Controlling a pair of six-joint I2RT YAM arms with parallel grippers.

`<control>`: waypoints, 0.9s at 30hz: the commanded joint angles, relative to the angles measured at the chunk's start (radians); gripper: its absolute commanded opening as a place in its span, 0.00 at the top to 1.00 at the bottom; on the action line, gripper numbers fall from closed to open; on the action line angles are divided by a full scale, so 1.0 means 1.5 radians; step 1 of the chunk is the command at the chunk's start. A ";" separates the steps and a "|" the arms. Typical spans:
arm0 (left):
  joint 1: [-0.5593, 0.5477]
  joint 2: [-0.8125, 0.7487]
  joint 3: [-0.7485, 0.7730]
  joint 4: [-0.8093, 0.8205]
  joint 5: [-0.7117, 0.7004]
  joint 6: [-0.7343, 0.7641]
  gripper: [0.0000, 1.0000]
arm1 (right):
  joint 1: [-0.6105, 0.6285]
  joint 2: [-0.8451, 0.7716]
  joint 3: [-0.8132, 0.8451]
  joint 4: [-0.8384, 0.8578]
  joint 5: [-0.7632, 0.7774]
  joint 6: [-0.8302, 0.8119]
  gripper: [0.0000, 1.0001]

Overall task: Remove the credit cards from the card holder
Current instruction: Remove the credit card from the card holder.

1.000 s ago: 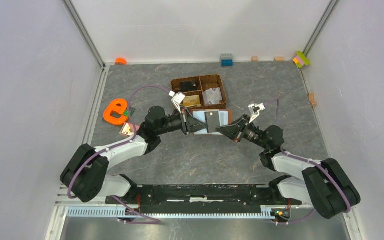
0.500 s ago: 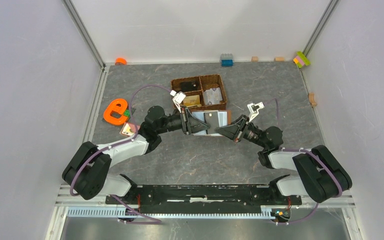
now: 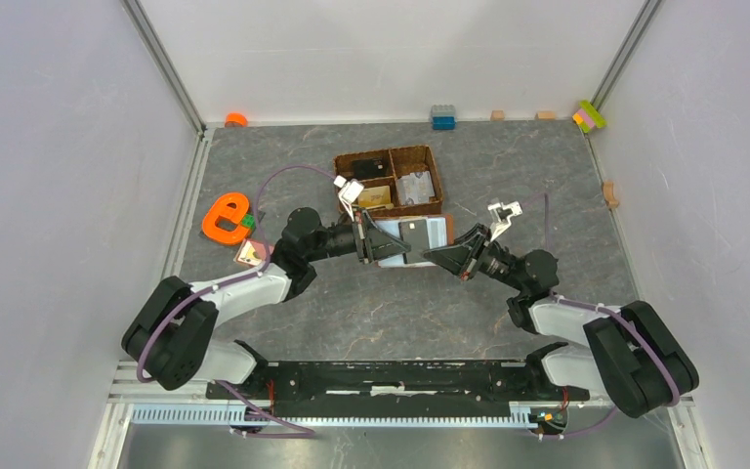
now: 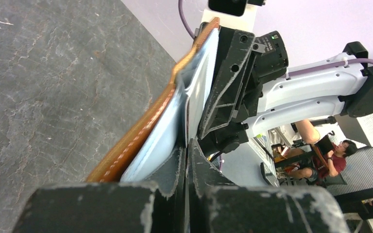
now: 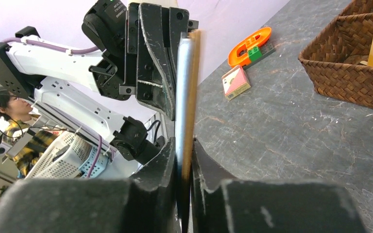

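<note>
The card holder [image 3: 433, 231] is open, brown outside and pale grey-blue inside, and hangs above the table between both grippers. My right gripper [image 3: 441, 256] is shut on its right edge; the right wrist view shows the blue and brown layers [image 5: 186, 87] between the jaws of the right gripper [image 5: 183, 145]. My left gripper [image 3: 387, 244] is shut on a thin pale sheet on the inside face [image 4: 196, 92], seemingly a card; the left gripper [image 4: 187, 150] stands beside the brown cover [image 4: 141, 131]. A gold-tan card [image 3: 375, 196] and a grey card [image 3: 415, 186] lie in the basket.
A brown woven basket [image 3: 388, 152] stands just behind the holder and shows in the right wrist view [image 5: 349, 73]. An orange plastic piece [image 3: 225, 217] and a small pink box [image 3: 249, 254] lie at the left. Small blocks line the back wall [image 3: 442, 117].
Both grippers and the holder have shifted only slightly. The right arm has moved a little to the right; both grips are unchanged.
</note>
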 commanded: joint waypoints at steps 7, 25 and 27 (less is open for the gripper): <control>0.004 -0.017 -0.003 0.015 -0.017 -0.001 0.98 | -0.036 -0.030 -0.028 0.066 0.013 0.018 0.96; 0.005 -0.024 -0.009 0.027 -0.016 -0.006 0.98 | -0.055 0.005 -0.035 0.131 0.001 0.074 0.82; 0.006 -0.023 -0.009 0.030 -0.015 -0.007 0.98 | -0.057 0.007 -0.035 0.132 0.001 0.077 0.75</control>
